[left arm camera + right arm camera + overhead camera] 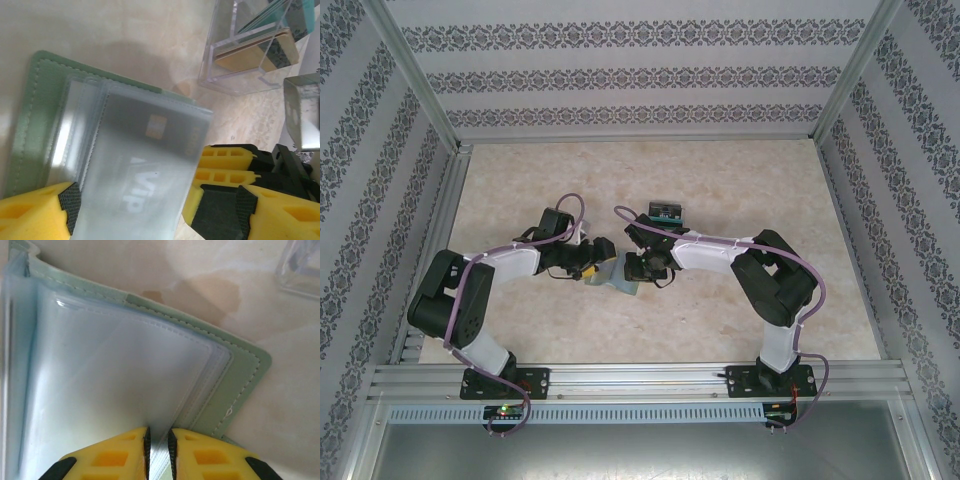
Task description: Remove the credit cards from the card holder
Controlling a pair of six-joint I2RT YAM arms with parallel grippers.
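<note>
We found the card holder (pixel 42 100) lying open mid-desk (pixel 520 190), between the two arms. The right fingers (pixel 115 460) were clenched on a clear sleeve's edge. The left fingers (pixel 35 210) stood released, straddling the sleeve that held the VIP card (pixel 145 170). Closing there would likely pinch plastic and card together, so the card could stay put or the holder could drag loose from the right grip.
</note>
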